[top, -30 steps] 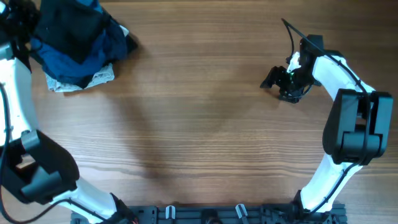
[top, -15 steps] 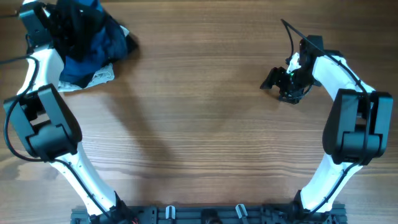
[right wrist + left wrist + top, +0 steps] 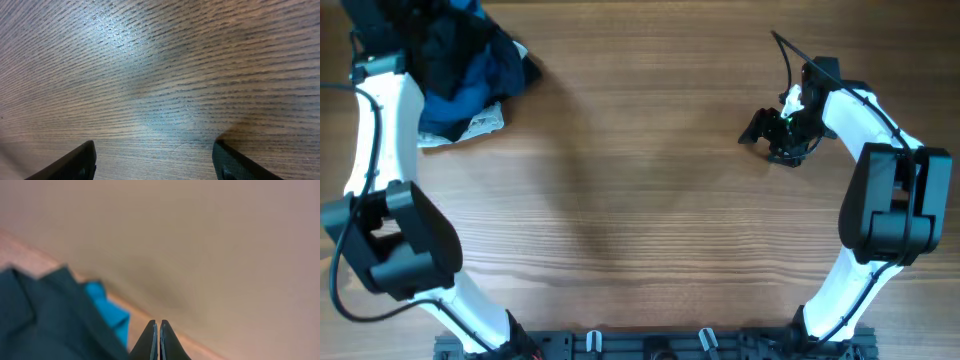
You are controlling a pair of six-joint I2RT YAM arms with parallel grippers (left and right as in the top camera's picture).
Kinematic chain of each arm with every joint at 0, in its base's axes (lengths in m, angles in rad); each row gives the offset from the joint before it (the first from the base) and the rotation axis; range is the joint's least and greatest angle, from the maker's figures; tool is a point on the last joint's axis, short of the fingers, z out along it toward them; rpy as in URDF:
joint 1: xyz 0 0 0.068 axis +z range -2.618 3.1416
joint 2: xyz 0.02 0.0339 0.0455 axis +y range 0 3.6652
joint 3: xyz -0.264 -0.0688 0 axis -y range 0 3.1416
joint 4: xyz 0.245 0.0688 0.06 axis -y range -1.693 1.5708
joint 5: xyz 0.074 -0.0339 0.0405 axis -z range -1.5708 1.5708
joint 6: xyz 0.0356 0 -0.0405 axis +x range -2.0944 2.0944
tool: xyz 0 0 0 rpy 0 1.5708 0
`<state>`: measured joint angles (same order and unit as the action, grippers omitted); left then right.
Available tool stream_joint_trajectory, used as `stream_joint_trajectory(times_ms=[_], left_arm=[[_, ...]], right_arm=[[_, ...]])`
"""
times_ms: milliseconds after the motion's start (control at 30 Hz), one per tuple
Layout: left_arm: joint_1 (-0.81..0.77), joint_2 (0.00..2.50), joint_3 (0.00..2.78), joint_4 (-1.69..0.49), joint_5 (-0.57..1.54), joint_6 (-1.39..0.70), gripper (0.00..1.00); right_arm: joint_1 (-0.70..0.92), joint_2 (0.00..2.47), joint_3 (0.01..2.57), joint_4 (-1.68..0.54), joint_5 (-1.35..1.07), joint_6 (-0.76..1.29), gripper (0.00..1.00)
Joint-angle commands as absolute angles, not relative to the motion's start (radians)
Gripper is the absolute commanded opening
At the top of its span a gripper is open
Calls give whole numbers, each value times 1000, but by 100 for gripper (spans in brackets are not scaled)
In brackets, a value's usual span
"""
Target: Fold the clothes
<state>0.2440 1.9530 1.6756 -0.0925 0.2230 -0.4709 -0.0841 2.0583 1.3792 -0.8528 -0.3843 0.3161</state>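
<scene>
Shirt (image 3: 442,42) bunched among blue garments (image 3: 470,85) at 11 o'clock, not spread. Right gripper (image 3: 772,135) at 2 o'clock: jaws apart, empty, over table (image 3: 650,180). Left gripper (image 3: 159,326) above them: jaws together, nothing visibly pinched. Step: pickup, I'd say. Next needs opening, then pinching black fabric only.

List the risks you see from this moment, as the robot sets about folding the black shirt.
1. The black shirt lies bunched in one pile with a blue garment and a pale cloth; a grab could lift the wrong piece.
2. The left gripper is shut and empty by the pile; lowered like that, it might only shove fabric.
3. The pile sits at the table's far corner, so a shove could push clothes off.
</scene>
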Motion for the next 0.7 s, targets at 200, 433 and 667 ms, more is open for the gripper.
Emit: stream_joint_trajectory(times_ms=[200,433,667], left_arm=[[237,2240,1668,-136,186,-448,4],[237,2113,1669,-74,193,-448,4],[241,1965,1669,118,-41,-447,7]], right_arm=[[-89,2117,1334,-876,-314,314,76],[-89,2117,1334,-876,-314,314,76],[-89,2117,1334,-873,-314,314,76]])
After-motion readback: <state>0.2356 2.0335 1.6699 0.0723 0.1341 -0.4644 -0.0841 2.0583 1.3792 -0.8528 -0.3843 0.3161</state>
